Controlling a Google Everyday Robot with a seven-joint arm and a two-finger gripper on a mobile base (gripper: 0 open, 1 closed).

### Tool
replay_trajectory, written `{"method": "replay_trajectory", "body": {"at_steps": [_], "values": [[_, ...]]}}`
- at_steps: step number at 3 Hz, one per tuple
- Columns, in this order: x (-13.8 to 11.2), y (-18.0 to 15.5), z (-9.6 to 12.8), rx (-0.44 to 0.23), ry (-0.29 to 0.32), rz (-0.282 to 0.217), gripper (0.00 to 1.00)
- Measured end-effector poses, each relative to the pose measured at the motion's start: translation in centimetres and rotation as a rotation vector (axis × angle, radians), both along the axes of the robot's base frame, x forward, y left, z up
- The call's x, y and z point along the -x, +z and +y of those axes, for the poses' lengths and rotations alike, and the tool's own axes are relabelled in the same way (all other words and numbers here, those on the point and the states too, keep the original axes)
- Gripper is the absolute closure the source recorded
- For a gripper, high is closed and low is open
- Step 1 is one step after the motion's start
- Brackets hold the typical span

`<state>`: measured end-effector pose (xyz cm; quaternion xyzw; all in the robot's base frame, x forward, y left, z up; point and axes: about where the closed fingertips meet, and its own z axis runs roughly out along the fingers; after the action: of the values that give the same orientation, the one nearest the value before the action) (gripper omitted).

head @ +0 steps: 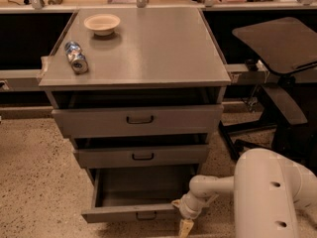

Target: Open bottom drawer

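The bottom drawer (130, 212) is the lowest of three grey drawers in the cabinet. It stands pulled well out, its bare inside showing, with a small dark loop handle (145, 215) at the centre of its front. The gripper (184, 222) is on a white arm reaching from the lower right. It sits at the right end of the drawer's front, pointing down, its yellowish tip below the front edge.
Top drawer (138, 119) and middle drawer (142, 156) stand slightly out. On the cabinet top (148, 48) are a bowl (102, 23) and a lying can (76, 57). A dark chair (280, 53) stands right. My white arm body (272, 192) fills the lower right. Speckled floor lies left.
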<state>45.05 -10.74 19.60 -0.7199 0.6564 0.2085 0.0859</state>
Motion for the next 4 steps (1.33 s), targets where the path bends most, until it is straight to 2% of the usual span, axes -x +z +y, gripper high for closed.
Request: {"method": "replay_trajectory", "body": {"at_steps": [1, 3, 4], "values": [[1.2, 0.3, -0.1, -0.009, -0.002, 0.032, 0.15], [1.5, 1.3, -0.2, -0.124, -0.026, 0.048, 0.17], [-0.2, 4.1, -0.7, -0.207, -0.043, -0.037, 0.01]]}}
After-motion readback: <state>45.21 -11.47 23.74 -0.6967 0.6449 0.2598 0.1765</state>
